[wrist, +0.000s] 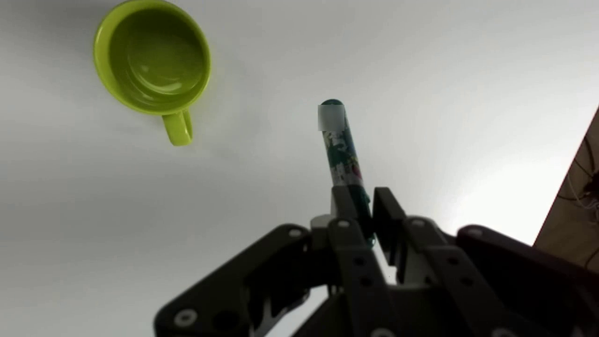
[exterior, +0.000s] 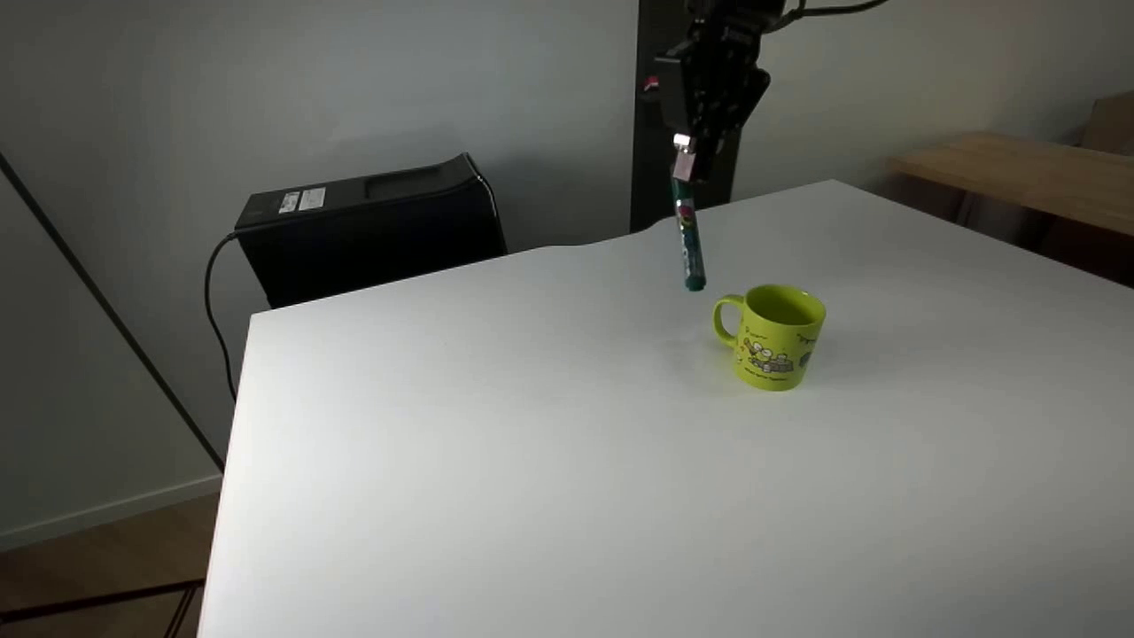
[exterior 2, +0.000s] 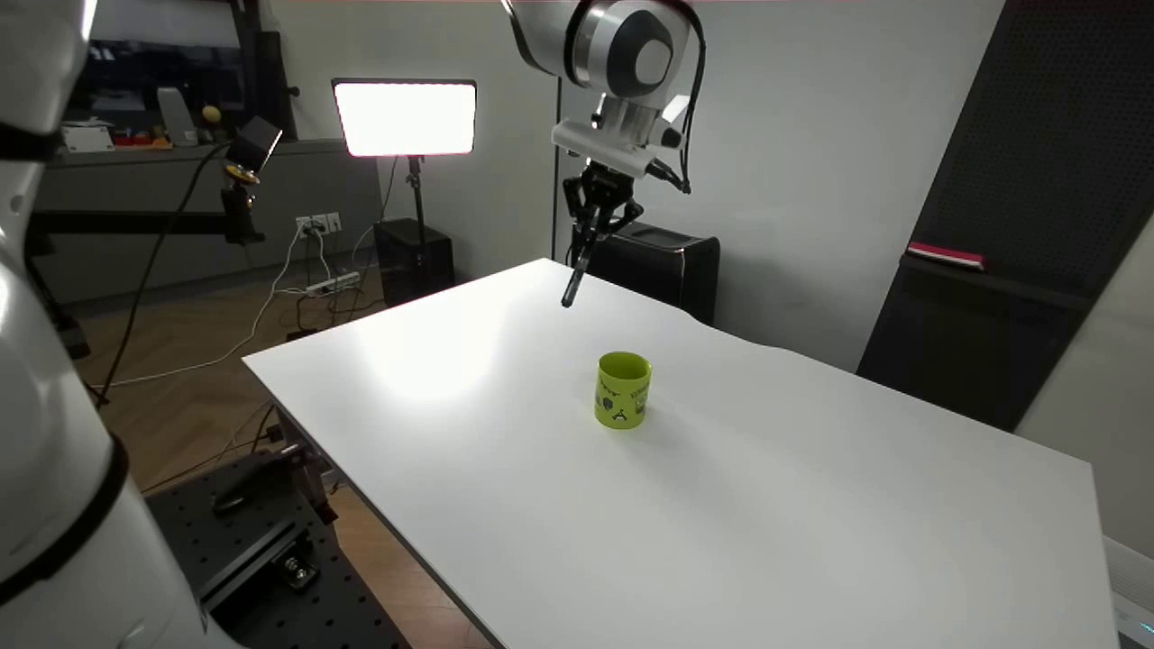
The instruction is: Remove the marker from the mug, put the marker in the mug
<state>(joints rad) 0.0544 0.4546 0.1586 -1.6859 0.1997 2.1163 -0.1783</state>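
Observation:
The yellow-green mug (exterior: 772, 353) stands upright on the white table (exterior: 496, 461) in both exterior views (exterior 2: 622, 392). In the wrist view the mug (wrist: 159, 61) is at the upper left, its handle pointing down, and nothing lies inside it. My gripper (exterior: 687, 167) is shut on the dark green marker (exterior: 689, 237) near its upper end. The marker hangs down, slightly tilted, in the air on the handle side of the mug, its lower tip above the table. In the wrist view the marker (wrist: 344, 159) sticks out from between the fingertips (wrist: 361, 199), apart from the mug.
A black box-shaped device (exterior: 372, 230) stands beyond the table's far edge. A wooden tabletop (exterior: 1019, 177) is at the right in an exterior view. A bright light panel (exterior 2: 404, 117) stands behind the table, and a camera on a mount (exterior 2: 243, 180) is near the robot base.

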